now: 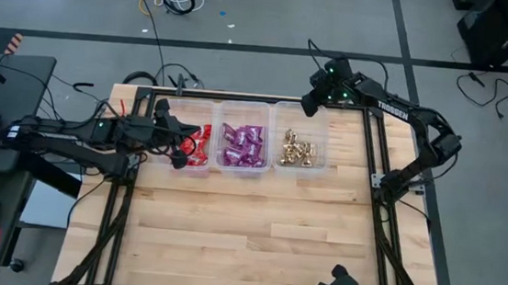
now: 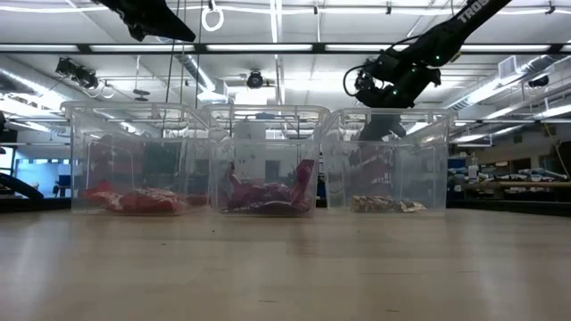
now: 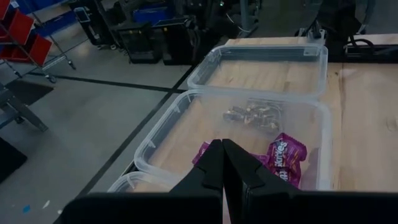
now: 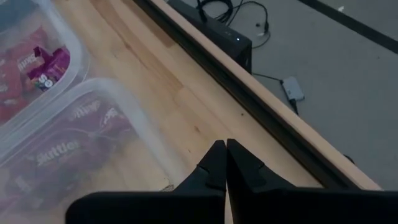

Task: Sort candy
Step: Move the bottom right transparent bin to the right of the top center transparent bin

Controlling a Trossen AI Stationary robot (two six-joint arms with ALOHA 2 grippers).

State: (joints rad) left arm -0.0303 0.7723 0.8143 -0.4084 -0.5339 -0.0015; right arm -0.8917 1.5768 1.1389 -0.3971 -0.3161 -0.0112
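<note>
Pale butcher-block wooden table (image 1: 247,225) carries three clear plastic bins (image 1: 255,148) in a row near its far edge. Flat red candy packets (image 1: 200,146) fill the bin on my left, flat purple candy packets (image 1: 242,147) the middle one, small gold foil-wrapped candies (image 1: 299,152) the one on my right. My left gripper (image 1: 178,141) hangs over the red bin, fingers pressed together, empty. My right gripper (image 1: 310,99) hovers at the far rim of the gold bin, likewise closed and empty.
</note>
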